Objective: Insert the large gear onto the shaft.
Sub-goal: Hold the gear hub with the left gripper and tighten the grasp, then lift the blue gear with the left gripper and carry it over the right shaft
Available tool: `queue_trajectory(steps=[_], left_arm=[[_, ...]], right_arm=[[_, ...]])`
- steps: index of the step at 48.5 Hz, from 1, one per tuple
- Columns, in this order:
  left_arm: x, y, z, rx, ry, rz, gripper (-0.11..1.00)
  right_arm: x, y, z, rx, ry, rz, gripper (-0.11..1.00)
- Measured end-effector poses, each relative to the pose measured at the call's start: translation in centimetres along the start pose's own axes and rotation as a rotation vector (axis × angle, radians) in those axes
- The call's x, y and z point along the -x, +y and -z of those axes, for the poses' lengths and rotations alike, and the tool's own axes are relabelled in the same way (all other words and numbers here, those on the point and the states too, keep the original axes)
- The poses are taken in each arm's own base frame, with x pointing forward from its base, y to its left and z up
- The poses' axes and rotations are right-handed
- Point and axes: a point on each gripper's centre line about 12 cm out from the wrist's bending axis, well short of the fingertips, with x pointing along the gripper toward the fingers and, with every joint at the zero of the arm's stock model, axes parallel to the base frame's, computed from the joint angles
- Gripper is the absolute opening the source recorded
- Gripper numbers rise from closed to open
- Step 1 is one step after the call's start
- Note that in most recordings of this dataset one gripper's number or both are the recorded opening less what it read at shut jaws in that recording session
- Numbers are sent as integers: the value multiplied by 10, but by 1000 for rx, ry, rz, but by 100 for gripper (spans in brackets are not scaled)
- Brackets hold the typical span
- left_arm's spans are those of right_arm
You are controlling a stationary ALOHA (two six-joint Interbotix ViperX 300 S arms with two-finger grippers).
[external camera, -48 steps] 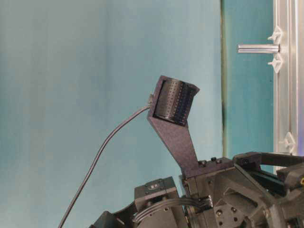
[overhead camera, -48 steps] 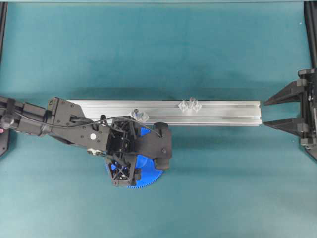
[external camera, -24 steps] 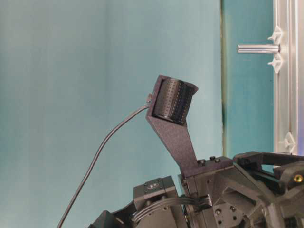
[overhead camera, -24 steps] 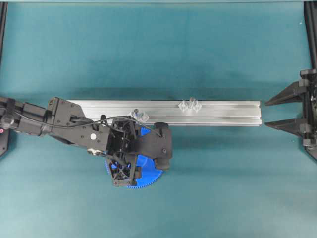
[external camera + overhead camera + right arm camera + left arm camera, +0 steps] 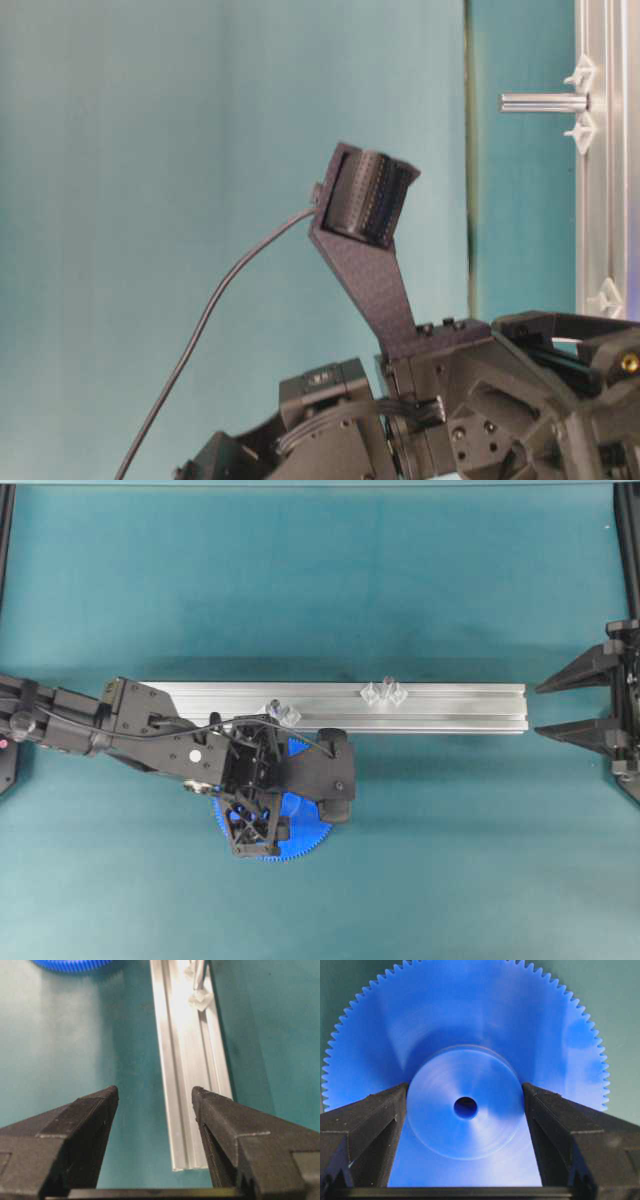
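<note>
Hub hole of large gear (image 5: 465,1107), wrist-view only.

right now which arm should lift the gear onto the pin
Left. Its gripper already straddles the blue gear's hub, fingers at both sides. The right gripper sits open, far off past the rail's end.

Matte black left arm (image 5: 150,742) with visible screws, a thin looping cable, and angular links.
</note>
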Motion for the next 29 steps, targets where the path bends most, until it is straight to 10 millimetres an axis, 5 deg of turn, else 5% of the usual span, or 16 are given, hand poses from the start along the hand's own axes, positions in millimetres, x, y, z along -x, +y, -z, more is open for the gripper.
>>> queue_trajectory(steps=[18, 29], left_arm=[[7, -3, -8, -44, 28, -2, 78], [19, -6, -30, -70, -15, 2, 78]], right_arm=[[1, 0, 1, -1, -9, -1, 69], [2, 0, 1, -1, -17, -1, 69]])
